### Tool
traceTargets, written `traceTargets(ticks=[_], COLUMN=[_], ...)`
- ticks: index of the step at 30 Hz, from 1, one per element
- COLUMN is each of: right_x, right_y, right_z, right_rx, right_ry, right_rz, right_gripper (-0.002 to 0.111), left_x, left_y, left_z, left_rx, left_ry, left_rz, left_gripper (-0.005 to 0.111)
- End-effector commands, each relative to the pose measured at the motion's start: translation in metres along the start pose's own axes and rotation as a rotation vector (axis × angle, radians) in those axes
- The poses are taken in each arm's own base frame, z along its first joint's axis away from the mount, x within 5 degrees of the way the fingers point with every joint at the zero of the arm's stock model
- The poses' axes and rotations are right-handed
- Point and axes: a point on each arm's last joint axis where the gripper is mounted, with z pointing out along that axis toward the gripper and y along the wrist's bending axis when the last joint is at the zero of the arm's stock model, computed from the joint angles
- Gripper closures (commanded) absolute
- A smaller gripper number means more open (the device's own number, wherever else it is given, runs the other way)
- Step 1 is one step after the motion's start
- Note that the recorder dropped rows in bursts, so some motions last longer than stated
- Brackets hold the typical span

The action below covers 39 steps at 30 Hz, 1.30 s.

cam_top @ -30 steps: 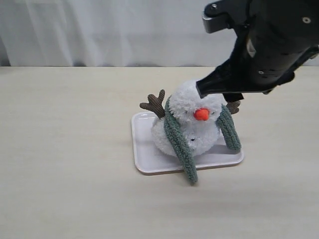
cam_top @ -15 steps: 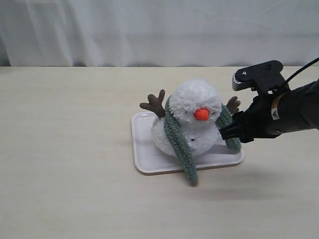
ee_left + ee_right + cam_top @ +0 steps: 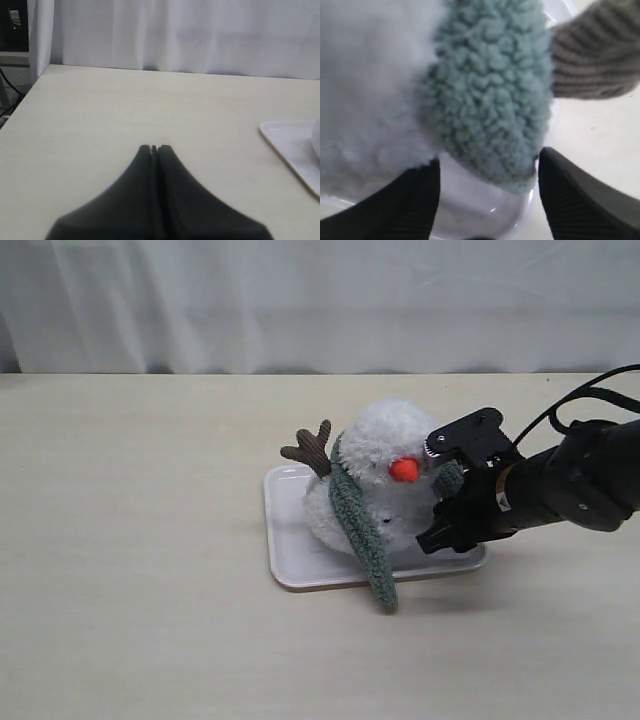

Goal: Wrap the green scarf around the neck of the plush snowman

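Plush snowman (image 3: 385, 475) sat on the white tray (image 3: 290, 545) near mid-table (image 3: 130, 560), its orange nose (image 3: 403, 470) turned toward the exterior camera. Green scarf (image 3: 355, 525) was draped behind the head, both ends hanging down the front and not crossed. The fluffy front of the snowman's neck (image 3: 388, 494) lay uncovered between them. The end on the exterior view's left ran down the body, over the tray's front rim, and its tip rested on the table. The other end hung at the snowman's far side, largely hidden behind the right gripper (image 3: 440, 532). That gripper was low at the tray's right end, close against the snowman. The right wrist view showed its jaws apart, one black finger (image 3: 415, 200) on each side of the scarf's rounded fleecy end (image 3: 492, 100), with tray surface visible in the gaps and nothing clamped. A ribbed grey-brown piece (image 3: 600, 55) sat beside that end; twig arm or scarf, could not tell. Left gripper (image 3: 154, 148) had its jaws pressed together, holding nothing, over bare table with a tray corner (image 3: 290, 145) off to one side.
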Motion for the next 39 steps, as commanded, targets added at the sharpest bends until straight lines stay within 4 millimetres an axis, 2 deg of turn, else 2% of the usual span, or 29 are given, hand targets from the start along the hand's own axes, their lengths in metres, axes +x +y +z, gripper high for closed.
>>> traceTargets(ticks=[1,3,9,14,19,22,26,33,39], right_x=[-0.001,0.0,0.004,0.004,0.008,0.012,0.015,0.007,0.02], right_y=[-0.004,-0.004,-0.005,-0.008,-0.011,-0.005,0.01,0.026,0.034], right_z=[0.005,0.006,0.006,-0.007,-0.028,-0.037,-0.039,-0.03,0.008], right_rx=[0.002,0.003,0.022,0.054,0.062,-0.004,-0.176,-0.343,-0.374], right_ry=[-0.001,0.005,0.051,0.092,0.172,0.237,0.274,0.175,0.225], right_rz=[-0.001,-0.001,-0.001,0.045,0.098,0.113,0.074,0.144,0.162], right_gripper=[0.056,0.065,0.104,0.104,0.104,0.104,0.104,0.104,0.104], left_x=[0.0,0.0,0.0,0.0,0.0,0.0,0.0,0.0,0.0], left_y=[0.0,0.0,0.0,0.0,0.0,0.0,0.0,0.0,0.0], left_z=[0.0,0.0,0.0,0.0,0.0,0.0,0.0,0.0,0.0], left_rx=[0.009,0.009,0.009,0.009,0.009,0.009,0.009,0.009,0.009], left_ry=[-0.006,-0.006,-0.006,-0.006,-0.006,-0.006,-0.006,-0.006,-0.006], left_rz=[-0.002,-0.002,-0.002,-0.002,-0.002,-0.002,-0.002,-0.002,-0.002], left_gripper=[0.107,0.107,0.107,0.107,0.107,0.107,0.107,0.107,0.107])
